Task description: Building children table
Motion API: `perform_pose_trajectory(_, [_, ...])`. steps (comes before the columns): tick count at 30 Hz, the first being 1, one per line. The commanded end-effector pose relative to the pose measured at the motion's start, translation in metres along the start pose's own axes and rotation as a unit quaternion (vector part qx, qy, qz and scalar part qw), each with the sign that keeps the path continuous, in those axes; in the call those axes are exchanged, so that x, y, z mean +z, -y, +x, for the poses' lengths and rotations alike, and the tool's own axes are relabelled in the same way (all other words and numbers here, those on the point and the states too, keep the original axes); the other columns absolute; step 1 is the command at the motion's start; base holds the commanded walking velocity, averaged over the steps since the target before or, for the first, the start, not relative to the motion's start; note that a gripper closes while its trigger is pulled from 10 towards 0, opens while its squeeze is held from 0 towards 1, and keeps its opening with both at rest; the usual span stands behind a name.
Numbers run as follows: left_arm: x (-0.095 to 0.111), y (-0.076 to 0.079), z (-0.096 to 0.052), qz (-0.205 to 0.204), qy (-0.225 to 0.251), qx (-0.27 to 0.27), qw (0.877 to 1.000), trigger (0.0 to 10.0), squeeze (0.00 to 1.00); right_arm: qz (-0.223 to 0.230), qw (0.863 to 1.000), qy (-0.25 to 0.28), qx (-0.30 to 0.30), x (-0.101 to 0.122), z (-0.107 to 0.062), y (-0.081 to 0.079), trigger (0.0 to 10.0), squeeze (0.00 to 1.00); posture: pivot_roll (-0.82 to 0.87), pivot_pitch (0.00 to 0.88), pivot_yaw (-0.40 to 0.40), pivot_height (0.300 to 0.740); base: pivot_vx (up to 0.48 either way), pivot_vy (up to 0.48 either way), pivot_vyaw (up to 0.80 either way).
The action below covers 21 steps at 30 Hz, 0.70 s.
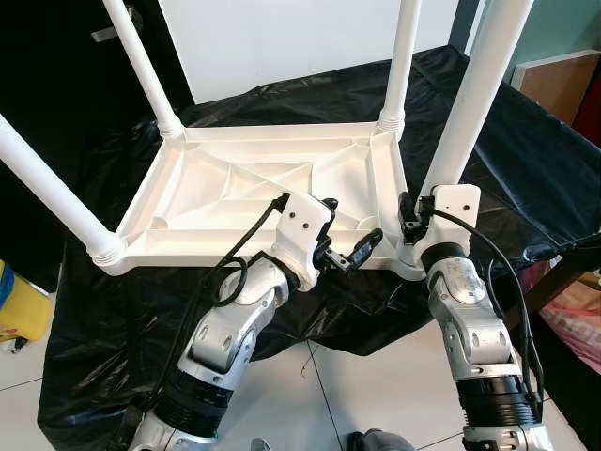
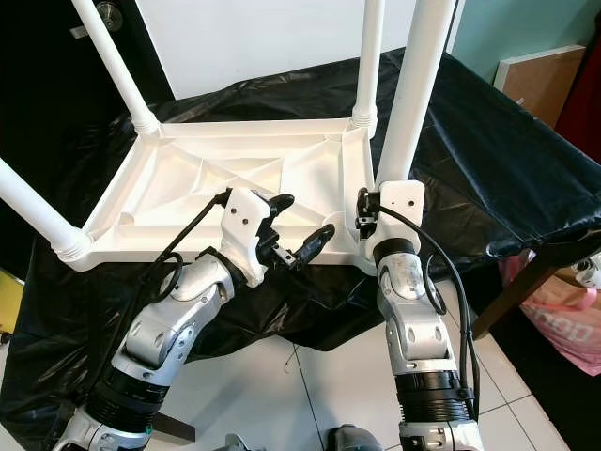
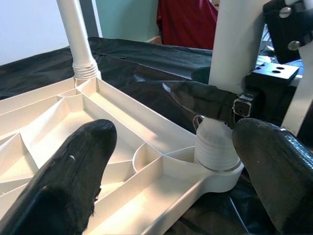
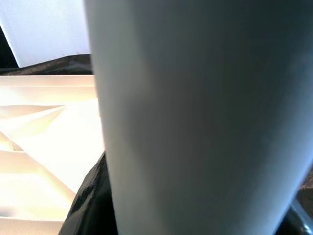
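A white plastic table top (image 1: 254, 178) lies upside down on a black sheet, with four white legs pointing up. My right gripper (image 1: 410, 224) is shut around the near right leg (image 1: 470, 103) just above its threaded socket (image 3: 215, 147); one of its black fingers (image 3: 205, 100) crosses the leg. That leg (image 4: 195, 117) stands right against the right wrist camera. My left gripper (image 1: 349, 224) hangs open over the top's near edge, a short way left of that corner, with nothing between its fingers (image 3: 78, 166).
The other legs stand at the far left (image 1: 141, 61), far right (image 1: 402, 56) and near left (image 1: 47, 188) corners. The black sheet (image 1: 526, 160) drapes over the support's edges. On the tiled floor (image 1: 376, 385) are a yellow object (image 1: 19, 305) at left and a pink bag (image 1: 577, 319) at right.
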<state>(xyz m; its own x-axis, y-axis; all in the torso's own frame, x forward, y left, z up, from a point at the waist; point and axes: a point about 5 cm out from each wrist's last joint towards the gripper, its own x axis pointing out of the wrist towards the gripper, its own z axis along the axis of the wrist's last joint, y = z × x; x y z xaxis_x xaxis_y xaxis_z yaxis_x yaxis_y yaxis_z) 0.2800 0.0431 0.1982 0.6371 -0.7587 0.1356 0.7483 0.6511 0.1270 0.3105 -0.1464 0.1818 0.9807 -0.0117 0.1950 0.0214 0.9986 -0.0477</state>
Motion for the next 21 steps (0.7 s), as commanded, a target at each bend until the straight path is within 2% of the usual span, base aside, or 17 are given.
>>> perform_pose_trajectory(1, [-0.003, 0.01, -0.003, -0.001, -0.008, -0.072, 0.997, 10.0, 0.0, 0.0, 1.0, 0.001, 0.009, -0.001, -0.002, -0.004, 10.0, 0.0, -0.17, 0.104, 0.036, 0.74, 0.0, 0.0, 0.0])
perform_pose_trajectory(11, [-0.013, 0.017, -0.008, 0.003, -0.035, -0.097, 0.995, 10.0, 0.0, -0.003, 1.0, -0.005, 0.009, -0.006, -0.004, -0.003, 10.0, 0.0, -0.17, 0.097, 0.038, 0.74, 0.0, 0.0, 0.0])
perform_pose_trajectory(21, [-0.019, 0.028, -0.013, -0.013, -0.053, -0.141, 0.989, 10.0, 0.0, -0.008, 1.0, -0.016, 0.003, -0.015, -0.007, 0.003, 10.0, 0.0, -0.17, 0.089, 0.044, 0.74, 0.0, 0.0, 0.0])
